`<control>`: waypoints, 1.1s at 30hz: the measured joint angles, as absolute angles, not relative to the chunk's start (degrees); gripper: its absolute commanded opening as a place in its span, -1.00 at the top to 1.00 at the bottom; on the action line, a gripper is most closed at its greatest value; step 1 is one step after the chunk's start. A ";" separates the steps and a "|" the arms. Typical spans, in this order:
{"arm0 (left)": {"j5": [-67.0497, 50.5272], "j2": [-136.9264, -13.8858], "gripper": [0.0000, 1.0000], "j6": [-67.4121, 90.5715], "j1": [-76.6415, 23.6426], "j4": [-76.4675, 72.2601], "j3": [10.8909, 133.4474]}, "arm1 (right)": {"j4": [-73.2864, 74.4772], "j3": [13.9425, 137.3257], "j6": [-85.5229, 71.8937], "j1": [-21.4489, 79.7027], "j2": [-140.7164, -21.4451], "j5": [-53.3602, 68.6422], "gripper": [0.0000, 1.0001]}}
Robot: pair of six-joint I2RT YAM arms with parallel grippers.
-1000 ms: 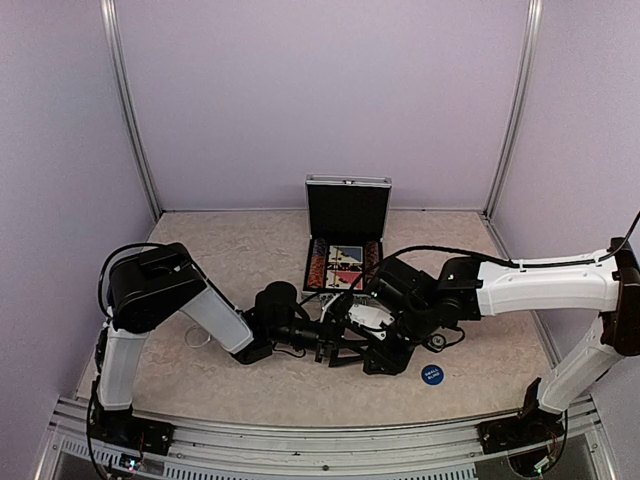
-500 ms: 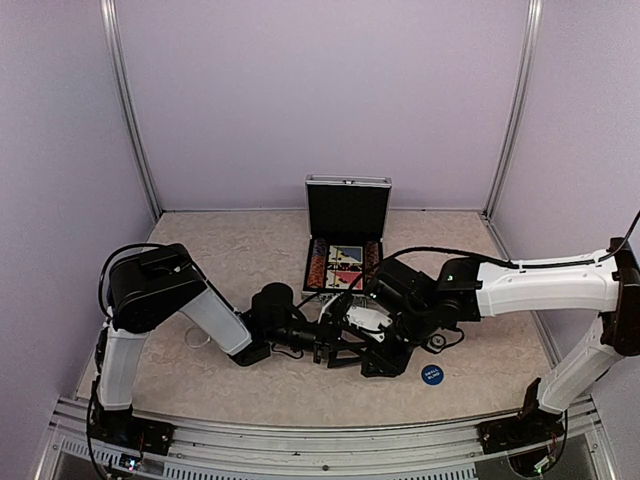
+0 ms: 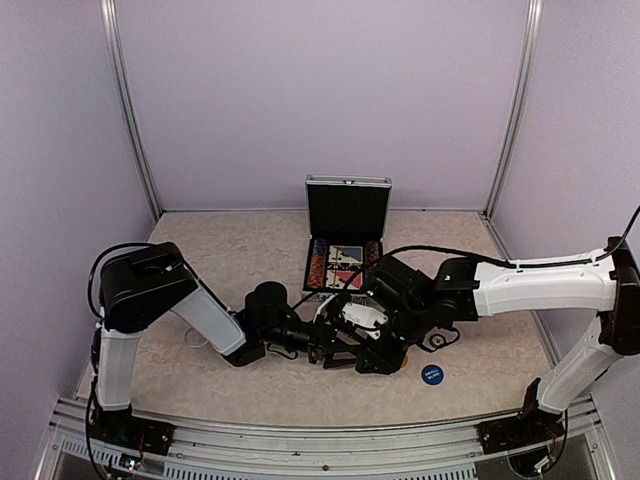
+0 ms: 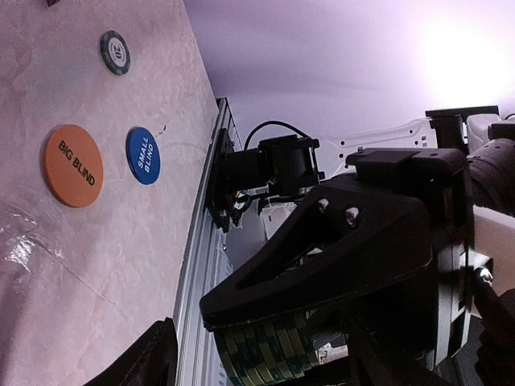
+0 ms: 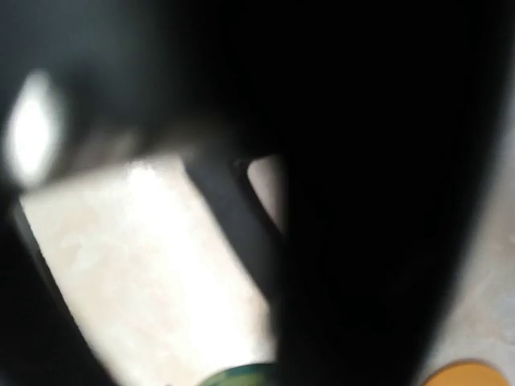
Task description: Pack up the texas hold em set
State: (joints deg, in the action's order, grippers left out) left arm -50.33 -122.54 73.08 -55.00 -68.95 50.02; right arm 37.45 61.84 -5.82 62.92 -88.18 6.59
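One green chip stack (image 4: 256, 354) sits inside the right claw (image 4: 261, 370).

The briefcase (image 3: 347, 208) is silver-rimmed and black-lined. Beside the black-lettered orange disc (image 4: 73, 165) lies a white-lettered blue disc (image 4: 143, 155), and near it a green-and-white edged chip (image 4: 115, 51). The chip stack (image 4: 261, 354) is green-and-cream striped, the table (image 4: 121, 241) beige marble.

1. Left arm (image 3: 210, 320): black shoulder housing is capping white links, going black again just behind the tool.
2. Right arm (image 3: 540, 285): long white link is feeding black joint housings behind the tool.
3. Black cable (image 3: 430, 248) is looping above it.
4. Right finger (image 4: 346, 241): black, moulded, triangular, showing two screws (image 4: 322, 205).
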 measured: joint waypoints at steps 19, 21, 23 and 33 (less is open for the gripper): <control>-51.05 -121.56 -0.34 69.89 -55.35 -64.16 51.18 | 36.84 61.98 -5.58 62.94 -88.18 6.66 0.45; -51.05 -121.56 -0.32 69.58 -55.46 -63.77 51.27 | 36.84 61.98 -5.58 62.94 -88.18 6.68 0.46; -51.03 -121.58 -0.29 69.21 -55.61 -63.22 51.81 | 36.88 61.98 -5.56 62.94 -88.18 6.70 0.46; -51.03 -121.95 0.04 68.66 -56.03 -62.35 53.10 | 36.86 62.00 -5.52 62.96 -88.18 6.90 0.46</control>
